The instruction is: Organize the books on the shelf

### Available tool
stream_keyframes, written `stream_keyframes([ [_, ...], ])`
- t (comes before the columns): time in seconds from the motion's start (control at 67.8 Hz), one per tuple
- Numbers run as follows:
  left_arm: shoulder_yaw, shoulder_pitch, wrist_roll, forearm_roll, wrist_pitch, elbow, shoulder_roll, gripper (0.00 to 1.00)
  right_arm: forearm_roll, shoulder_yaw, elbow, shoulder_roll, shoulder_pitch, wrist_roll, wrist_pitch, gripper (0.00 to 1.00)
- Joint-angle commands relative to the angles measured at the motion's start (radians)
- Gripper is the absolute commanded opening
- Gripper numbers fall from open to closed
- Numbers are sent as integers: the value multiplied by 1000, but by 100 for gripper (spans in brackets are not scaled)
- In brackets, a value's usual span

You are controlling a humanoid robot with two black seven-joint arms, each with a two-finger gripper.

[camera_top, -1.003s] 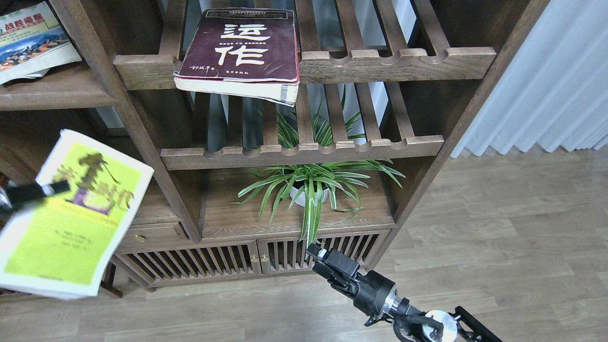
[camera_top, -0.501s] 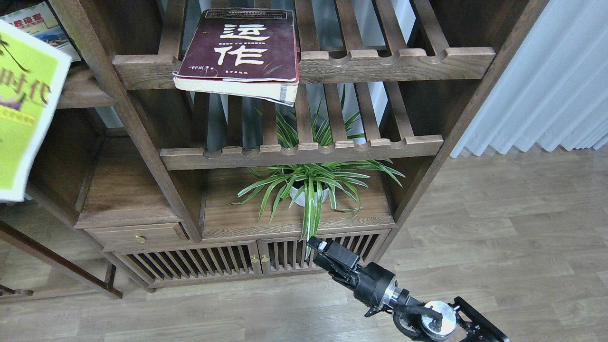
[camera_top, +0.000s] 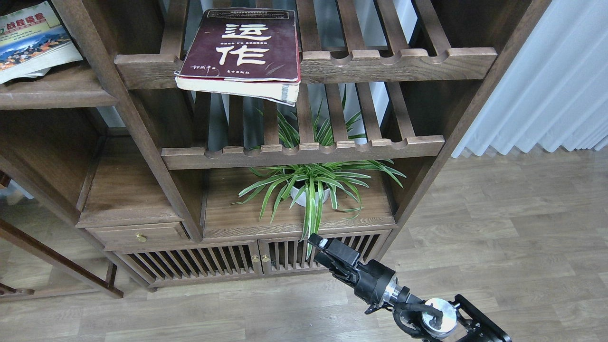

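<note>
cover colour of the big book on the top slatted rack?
Maroon book: dark maroon cover with large white Chinese characters. Shows in the head view.

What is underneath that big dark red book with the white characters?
The maroon book lies on a slatted rack, its near edge overhanging the notched front rail. Below are a second rack and a potted plant. The slats directly under it are covered.

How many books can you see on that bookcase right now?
2. A maroon book lies flat on the top slatted rack, overhanging its front rail. A colourful book lies on the solid shelf at upper left. Others may be out of frame.
</note>
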Motion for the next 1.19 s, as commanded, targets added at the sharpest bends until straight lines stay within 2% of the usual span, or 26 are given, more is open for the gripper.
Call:
stream_keyframes([
  [0.0,1,-46,4,-1,0,31,-32,0,1,2,0,0,-6,0,0,100],
  [0.678,2,-228,4,0,0,97,-65,0,4,12,-3,0,-25,0,0,100],
  [1.18,13,-227,4,69,0,123,-52,1,5,12,-24,0,-20,0,0,100],
])
